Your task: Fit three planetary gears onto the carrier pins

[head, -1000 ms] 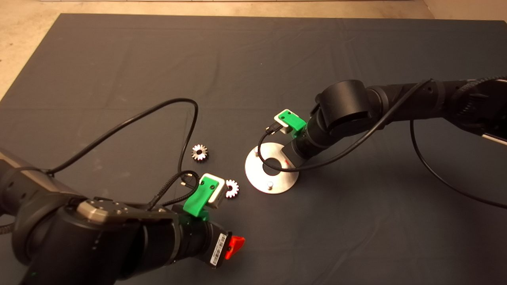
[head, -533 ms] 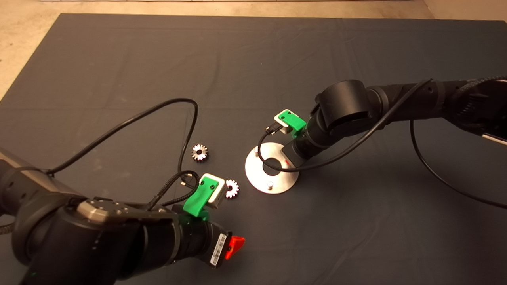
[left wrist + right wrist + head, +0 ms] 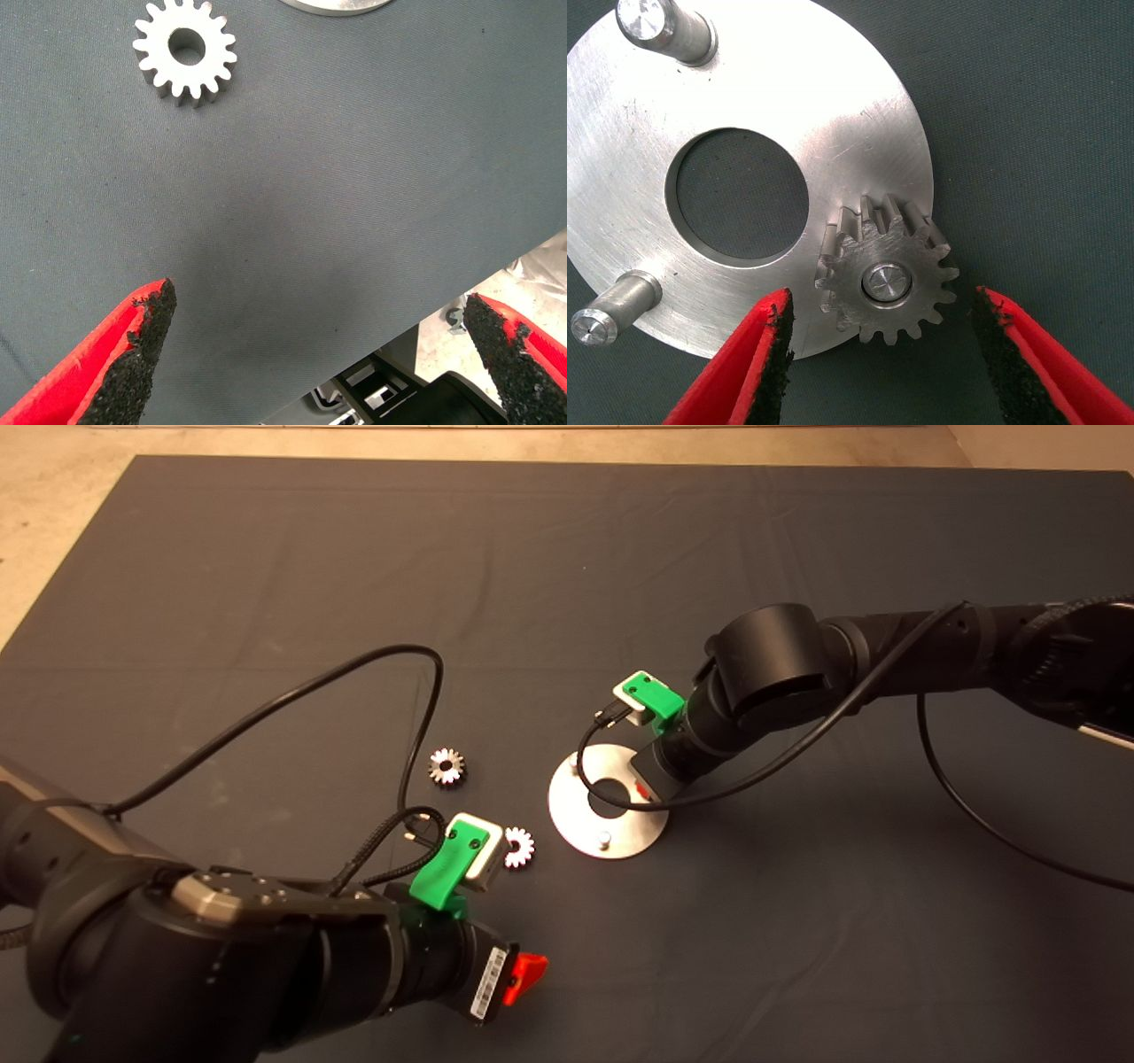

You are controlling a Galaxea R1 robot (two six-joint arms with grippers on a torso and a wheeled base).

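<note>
The shiny round disc (image 3: 567, 815) lies mid-mat with its carrier pins. Two bare pins (image 3: 603, 839) (image 3: 663, 25) show. One planetary gear (image 3: 886, 279) sits on the third pin at the disc's rim. My right gripper (image 3: 886, 305) is open, with a finger on each side of that gear and not touching it. In the head view it (image 3: 642, 788) is mostly hidden under its wrist. Two loose gears lie flat on the mat left of the disc, one far (image 3: 446, 766) and one near (image 3: 518, 848) (image 3: 184, 51). My left gripper (image 3: 319, 299) (image 3: 524, 973) is open and empty, hovering short of the near gear.
A black cable (image 3: 416, 691) loops over the mat from the left arm, close to the far loose gear. The right arm's cable (image 3: 611, 797) hangs across the disc's hole. The mat's near edge and the floor (image 3: 532, 274) show past the left fingers.
</note>
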